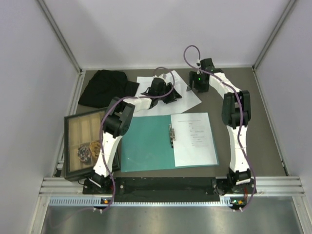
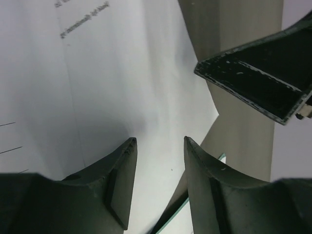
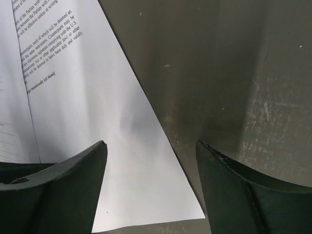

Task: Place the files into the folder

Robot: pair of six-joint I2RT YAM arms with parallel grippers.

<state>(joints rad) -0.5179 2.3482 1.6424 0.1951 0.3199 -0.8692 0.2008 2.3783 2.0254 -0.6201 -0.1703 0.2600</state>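
At the back of the table you have both arms down over the loose sheets; left gripper has its jaws part-way apart, white paper showing through the gap, nothing visibly pinched; right gripper has its jaws wide, straddling the paper's right edge near a corner, one finger over paper, the other over bare table; teal folder lies open near the arm bases, one printed sheet on its right half; black cloth back left; tray just left of the folder.
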